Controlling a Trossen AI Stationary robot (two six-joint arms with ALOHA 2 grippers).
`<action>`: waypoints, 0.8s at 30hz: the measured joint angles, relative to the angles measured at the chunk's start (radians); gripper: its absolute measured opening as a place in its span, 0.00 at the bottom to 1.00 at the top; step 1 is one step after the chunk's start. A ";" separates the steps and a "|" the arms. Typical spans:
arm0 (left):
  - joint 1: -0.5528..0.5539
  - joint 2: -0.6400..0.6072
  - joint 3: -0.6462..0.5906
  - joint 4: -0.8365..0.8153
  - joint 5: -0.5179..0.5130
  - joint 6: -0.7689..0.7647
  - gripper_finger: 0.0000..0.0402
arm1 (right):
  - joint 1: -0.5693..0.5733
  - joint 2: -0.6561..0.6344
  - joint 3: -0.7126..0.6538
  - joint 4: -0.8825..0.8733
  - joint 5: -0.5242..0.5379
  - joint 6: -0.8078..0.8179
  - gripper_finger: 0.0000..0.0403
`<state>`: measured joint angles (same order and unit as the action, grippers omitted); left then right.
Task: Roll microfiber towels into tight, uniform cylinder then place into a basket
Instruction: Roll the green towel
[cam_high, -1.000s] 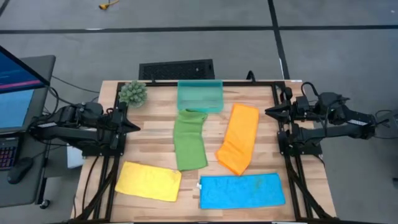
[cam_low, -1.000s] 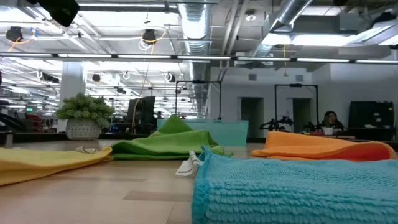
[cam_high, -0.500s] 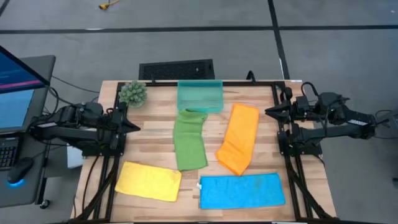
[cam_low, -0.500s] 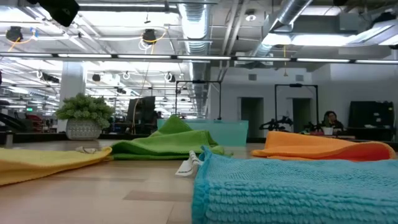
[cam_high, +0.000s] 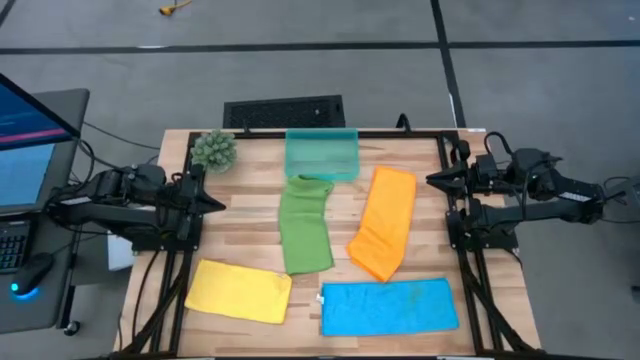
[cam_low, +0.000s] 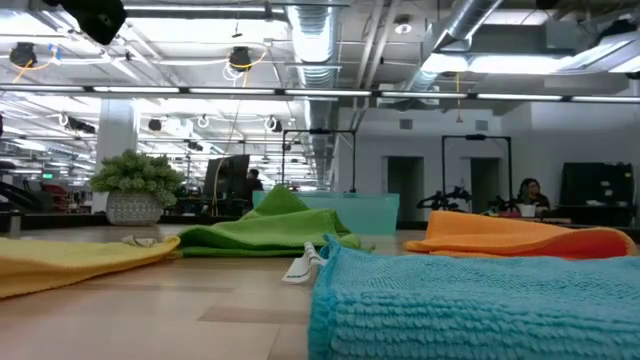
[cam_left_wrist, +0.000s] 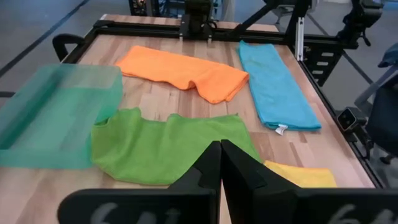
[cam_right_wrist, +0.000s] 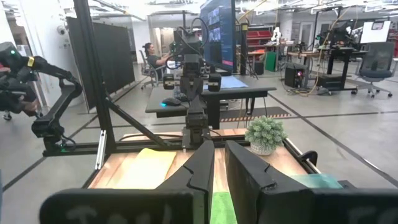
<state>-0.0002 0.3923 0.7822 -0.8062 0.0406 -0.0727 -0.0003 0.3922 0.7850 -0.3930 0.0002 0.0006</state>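
Left wrist view first: my left fingers (cam_left_wrist: 219, 163) are pressed together with nothing between them, parked above the desk's (cam_high: 250, 190) left edge and pointing inward across it. On the right wrist view the right fingers (cam_right_wrist: 219, 163) stand a little apart with a narrow gap and hold nothing; that arm sits at the right edge of the desk, also aimed inward. From above I see the left gripper (cam_high: 212, 203) and the right gripper (cam_high: 436, 180) both well clear of every cloth. Between them, the green towel (cam_high: 305, 224) lies flat and a bit rumpled, its far end touching the basket (cam_high: 321, 153). The basket stands at the middle of the desk's back edge, and I can see no towel inside it. Just right of the green one, the orange towel (cam_high: 384, 221) lies on a slant with its near end folded under. The blue towel (cam_high: 388, 306) is spread flat along the front edge on the right side, with a small white tag at its left end. The yellow towel (cam_high: 239, 291) lies flat at the front left, slightly angled. None of the four is rolled. A small potted plant (cam_high: 214, 149) stands at the back left corner, near the basket but apart from it.
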 joint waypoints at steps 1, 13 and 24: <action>0.000 0.000 0.000 0.000 0.000 0.000 0.00 | 0.000 0.000 0.000 0.000 0.000 0.000 0.16; 0.000 0.000 0.000 0.001 -0.001 -0.217 0.00 | 0.000 0.000 0.000 0.000 0.000 0.000 0.16; 0.000 0.000 0.000 0.004 -0.048 -0.310 0.01 | 0.000 0.000 0.000 0.000 0.000 0.000 0.16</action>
<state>-0.0002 0.3923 0.7821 -0.8024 -0.0069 -0.3824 -0.0002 0.3920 0.7853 -0.3931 0.0006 0.0006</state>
